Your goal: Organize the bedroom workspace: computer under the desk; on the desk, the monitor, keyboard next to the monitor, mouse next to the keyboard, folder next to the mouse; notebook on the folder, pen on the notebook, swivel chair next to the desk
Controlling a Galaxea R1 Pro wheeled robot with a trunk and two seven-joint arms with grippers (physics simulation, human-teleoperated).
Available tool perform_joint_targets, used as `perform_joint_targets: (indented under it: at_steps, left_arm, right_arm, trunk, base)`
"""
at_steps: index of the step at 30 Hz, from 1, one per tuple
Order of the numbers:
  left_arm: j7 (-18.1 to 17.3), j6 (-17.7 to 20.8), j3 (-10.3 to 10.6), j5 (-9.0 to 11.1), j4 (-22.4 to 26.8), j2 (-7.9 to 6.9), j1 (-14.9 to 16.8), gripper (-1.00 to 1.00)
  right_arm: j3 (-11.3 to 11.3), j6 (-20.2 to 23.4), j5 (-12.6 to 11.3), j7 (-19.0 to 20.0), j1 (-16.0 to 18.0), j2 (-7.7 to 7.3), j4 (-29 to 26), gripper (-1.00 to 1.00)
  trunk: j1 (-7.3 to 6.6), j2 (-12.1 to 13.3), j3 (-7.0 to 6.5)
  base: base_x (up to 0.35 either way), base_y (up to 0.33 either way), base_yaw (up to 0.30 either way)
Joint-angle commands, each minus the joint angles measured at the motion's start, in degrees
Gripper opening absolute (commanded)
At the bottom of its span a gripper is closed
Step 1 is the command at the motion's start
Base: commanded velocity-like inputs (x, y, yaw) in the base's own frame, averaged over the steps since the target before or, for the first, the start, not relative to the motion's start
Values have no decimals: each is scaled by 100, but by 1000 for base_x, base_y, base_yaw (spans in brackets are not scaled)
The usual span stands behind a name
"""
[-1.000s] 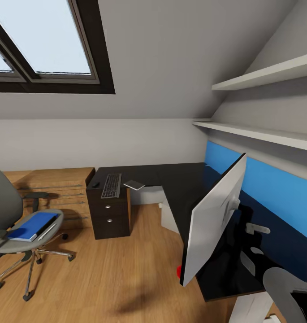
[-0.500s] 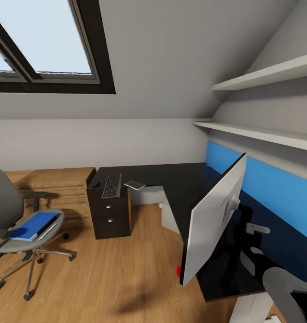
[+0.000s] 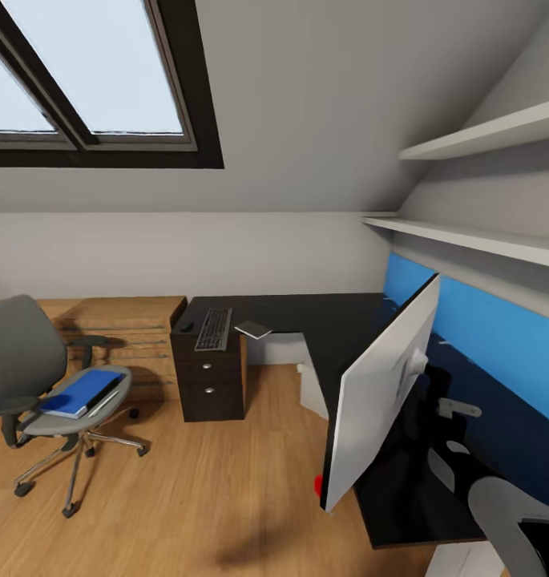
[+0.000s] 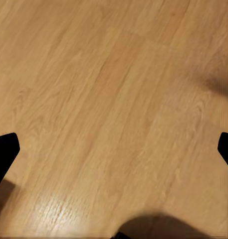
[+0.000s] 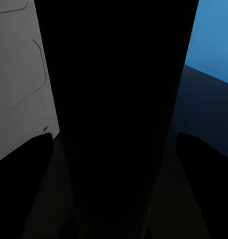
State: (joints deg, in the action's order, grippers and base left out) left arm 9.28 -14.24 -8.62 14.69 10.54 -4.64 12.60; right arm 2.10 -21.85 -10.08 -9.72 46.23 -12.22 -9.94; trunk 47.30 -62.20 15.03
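Folder [image 3: 83,390]: flat on the swivel chair [image 3: 42,377] seat, far left of your view, long axis running toward the counter [image 3: 322,320]; a pale pen seems to lie beside it.
Keyboard [image 3: 214,328], mouse [image 3: 186,326], notebook [image 3: 252,329]: on the counter's far wing.
Monitor [image 3: 382,385]: held by its stand in my right claw, over the near wing's edge, back toward you.
Left claw [image 4: 114,149]: tips wide apart over bare floor, empty; your nearer arm to the chair.
Right claw: behind the monitor; I cannot tell its spread.
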Motion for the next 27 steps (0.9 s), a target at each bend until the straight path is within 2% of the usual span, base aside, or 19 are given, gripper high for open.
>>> perform_joint_targets:
  at_steps: [1, 11, 27]
  left_arm:
    - [3, -19, -8, 16, -5, 0, 6, 100]
    - [3, -17, -8, 16, -6, 1, 6, 100]
    - [-3, -3, -8, 16, -8, -1, 6, 100]
  right_arm:
    - [62, 49, -20, 36, 0, 123, 106, -100]
    - [62, 49, -20, 38, 0, 131, 108, -100]
    - [60, 50, -13, 40, 0, 139, 113, -100]
  trunk:
    - [1, -2, 8]
    - [1, -2, 8]
    - [1, -2, 8]
  base:
    - [0, -264, 20]
    - [0, -223, 4]
    - [0, -293, 0]
